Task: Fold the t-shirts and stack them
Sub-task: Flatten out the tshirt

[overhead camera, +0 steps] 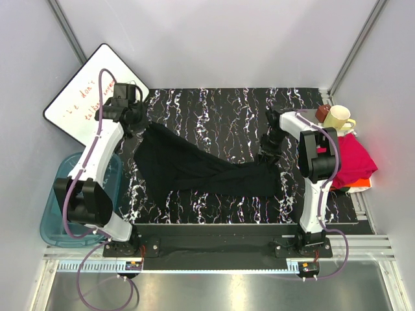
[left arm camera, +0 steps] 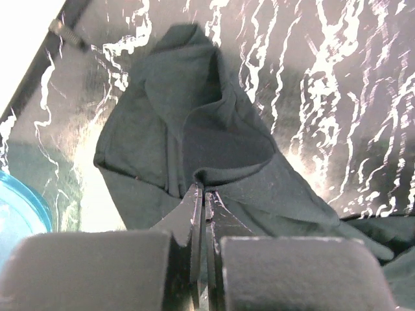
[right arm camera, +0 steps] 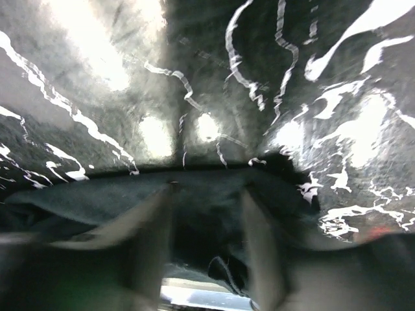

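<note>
- Left pincer (left arm camera: 204,193) is pressed together on a raised pleat of the black t-shirt (overhead camera: 194,165), at the garment's far-left end.
- Right pincer (right arm camera: 207,223) has its fingers apart, straddling the shirt's hem at the near-right end. That view is blurred, so I can't tell how much cloth sits between them.
- The shirt lies rumpled in a diagonal band across the marbled tabletop (overhead camera: 227,113).
- My call: this step is getting a two-end hold to stretch it flat. The right pincer should bite the hem squarely before any lift.
- Then both ends ought to rise together and draw apart evenly.
- Magenta t-shirt (overhead camera: 353,159) sits at the right edge, with an orange piece (overhead camera: 362,184) at its near side and a cream mug (overhead camera: 337,118) just beyond. The right arm should mind that mug.
</note>
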